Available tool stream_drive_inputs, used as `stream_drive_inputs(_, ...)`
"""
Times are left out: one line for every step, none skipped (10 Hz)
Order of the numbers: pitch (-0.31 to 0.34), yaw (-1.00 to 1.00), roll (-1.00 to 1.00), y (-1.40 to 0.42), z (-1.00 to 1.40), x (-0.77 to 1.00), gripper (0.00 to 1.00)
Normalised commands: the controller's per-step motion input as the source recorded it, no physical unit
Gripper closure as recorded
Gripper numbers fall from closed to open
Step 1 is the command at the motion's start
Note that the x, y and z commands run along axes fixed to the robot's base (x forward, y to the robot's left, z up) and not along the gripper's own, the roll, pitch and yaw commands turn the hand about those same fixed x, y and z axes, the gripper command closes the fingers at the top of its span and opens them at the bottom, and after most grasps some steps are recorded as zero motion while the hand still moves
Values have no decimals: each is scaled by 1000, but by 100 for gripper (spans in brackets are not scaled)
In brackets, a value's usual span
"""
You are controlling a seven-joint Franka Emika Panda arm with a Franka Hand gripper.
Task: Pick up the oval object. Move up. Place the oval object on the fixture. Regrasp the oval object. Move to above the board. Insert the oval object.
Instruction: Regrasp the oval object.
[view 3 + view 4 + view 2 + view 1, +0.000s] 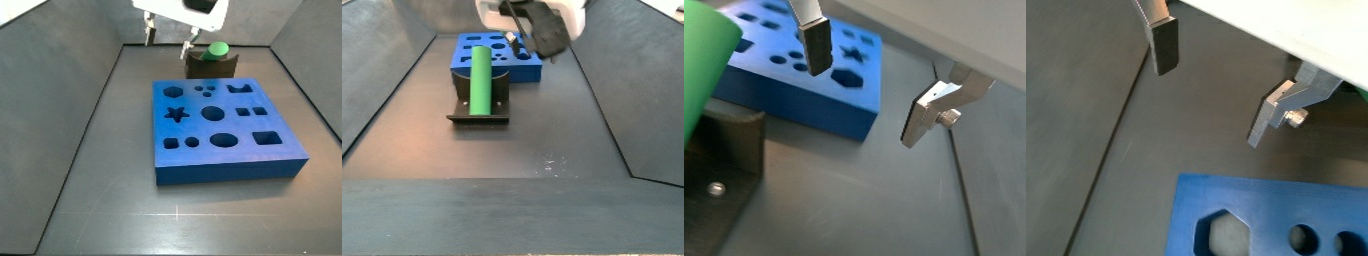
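We see the gripper (871, 85) up in the air with its jaws spread wide and nothing between them. In both wrist views the two silver fingers (1164, 42) stand well apart, with only bare dark floor and, in one, part of the blue board in the gap.

Over in a side view the oval object (480, 78) stands upright on the fixture (478, 110), a bright green rod rising from the dark block. In a side view from the far end we catch just its rounded green top (217, 47) poking above the fixture (211, 65), which sits just beside the far edge of the board (225, 135). The gripper (167, 38) hangs above and just to the side of the fixture, apart from the green oval object.

In a wrist view the green oval object (708, 60) fills one corner, blurred and close, with the dark fixture (718, 175) beneath it and the blue board (811, 85) behind. We spot the board's cut-outs clearly: star, circles, hexagon, squares. In a wrist view the board's corner (1260, 215) shows below the open fingers.
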Motion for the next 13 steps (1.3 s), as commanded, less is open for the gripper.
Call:
stream_drive_inputs(-210,-949,1000,-28,13,-45,0)
stream_drive_inputs(-226,-952,1000,-19,12,-49,0)
stream_drive_inputs(-234,-955,1000,-19,8,-48,0)
stream_drive_inputs(-236,-958,1000,-19,7,-47,0)
stream_drive_inputs(-233,-966,1000,-12,4,-44,0)
stream_drive_inputs(-223,-971,1000,-13,-1,-42,0)
stream_drive_inputs(-209,-980,1000,-13,-5,-43,0)
stream_drive_inputs(-186,-993,1000,-7,-7,-45,0)
stream_drive_inputs(-132,-1000,984,-5,-4,-45,0)
stream_drive_inputs(-68,-1000,971,-6,5,-48,0)
stream_drive_inputs(-11,-1000,966,-9,10,-46,0)
stream_drive_inputs(174,-1000,951,-12,10,-32,0)
stream_drive_inputs(263,-1000,945,-9,2,-26,0)
